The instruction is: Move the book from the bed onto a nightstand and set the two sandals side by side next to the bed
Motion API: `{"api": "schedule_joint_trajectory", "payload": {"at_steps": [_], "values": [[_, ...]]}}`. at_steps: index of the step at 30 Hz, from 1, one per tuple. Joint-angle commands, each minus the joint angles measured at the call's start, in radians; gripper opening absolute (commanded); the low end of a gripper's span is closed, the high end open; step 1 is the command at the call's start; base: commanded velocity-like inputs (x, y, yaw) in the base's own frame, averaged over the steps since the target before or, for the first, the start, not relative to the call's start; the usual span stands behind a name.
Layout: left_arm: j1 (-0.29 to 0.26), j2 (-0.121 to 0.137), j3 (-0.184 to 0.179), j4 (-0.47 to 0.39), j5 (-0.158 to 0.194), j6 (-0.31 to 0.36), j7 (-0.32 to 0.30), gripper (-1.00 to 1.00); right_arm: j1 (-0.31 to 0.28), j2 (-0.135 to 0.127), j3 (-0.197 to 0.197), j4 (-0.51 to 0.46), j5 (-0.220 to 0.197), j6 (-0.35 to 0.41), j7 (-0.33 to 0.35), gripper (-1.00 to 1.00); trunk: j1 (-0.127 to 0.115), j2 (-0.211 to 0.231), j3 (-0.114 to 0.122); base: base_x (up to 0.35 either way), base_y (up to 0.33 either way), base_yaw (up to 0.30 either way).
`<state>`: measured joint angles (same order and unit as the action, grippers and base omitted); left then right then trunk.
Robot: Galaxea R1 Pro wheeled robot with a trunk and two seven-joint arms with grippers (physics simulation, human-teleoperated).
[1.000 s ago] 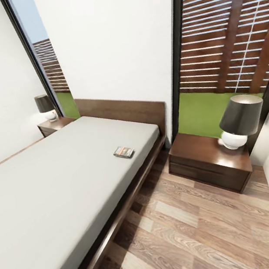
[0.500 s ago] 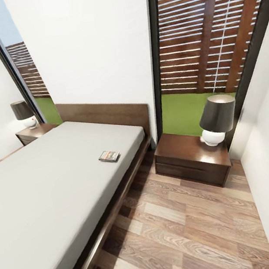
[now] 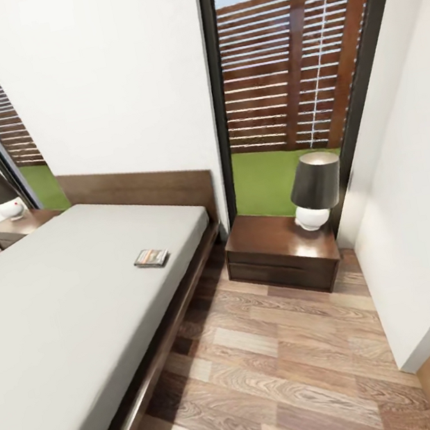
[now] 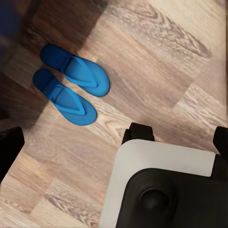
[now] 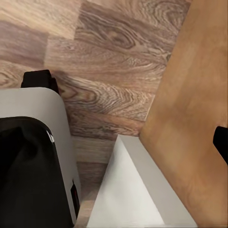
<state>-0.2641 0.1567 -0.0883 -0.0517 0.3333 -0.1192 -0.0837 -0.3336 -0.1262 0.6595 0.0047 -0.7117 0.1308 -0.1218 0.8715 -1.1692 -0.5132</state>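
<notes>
My head view is panning right, bringing the near nightstand (image 3: 283, 254) more central while the book (image 3: 151, 258) is lying on the bed (image 3: 68, 304); 2 sandals (image 4: 70, 83) are sitting paired on the floor (image 3: 284, 365); claw states I cannot tell.
</notes>
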Motion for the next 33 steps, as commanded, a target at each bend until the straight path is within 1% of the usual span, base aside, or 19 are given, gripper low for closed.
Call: {"api": "schedule_joint_trajectory", "payload": {"at_steps": [1,22,26,31,33], "values": [[-0.001,0.001,-0.008,0.001,0.01,-0.003,-0.004,1.0,-0.001,0.0,0.008,0.0,-0.006,0.004,-0.002,1.0,0.0,-0.001,-0.001,0.0,0.0,-0.242],[0.0,0.001,-0.011,0.0,0.01,-0.005,-0.004,1.0,-0.001,0.001,0.009,0.0,-0.006,0.004,-0.002,1.0,0.0,-0.001,-0.006,0.01,0.0,-0.224],[0.0,0.001,-0.021,0.0,0.01,-0.006,-0.003,1.0,-0.001,0.002,0.009,0.0,-0.006,0.004,-0.002,1.0,0.0,-0.001,-0.007,0.183,0.0,-0.095],[0.0,0.0,-0.057,0.0,0.011,-0.006,-0.001,1.0,-0.001,0.006,0.009,0.0,-0.006,0.004,-0.002,1.0,0.0,-0.001,-0.008,0.26,0.0,-0.042],[0.0,0.0,-0.063,0.0,0.011,-0.006,-0.001,1.0,-0.001,0.007,0.009,0.0,-0.006,0.004,-0.002,1.0,0.0,-0.001,-0.008,0.293,0.0,-0.021]]}}
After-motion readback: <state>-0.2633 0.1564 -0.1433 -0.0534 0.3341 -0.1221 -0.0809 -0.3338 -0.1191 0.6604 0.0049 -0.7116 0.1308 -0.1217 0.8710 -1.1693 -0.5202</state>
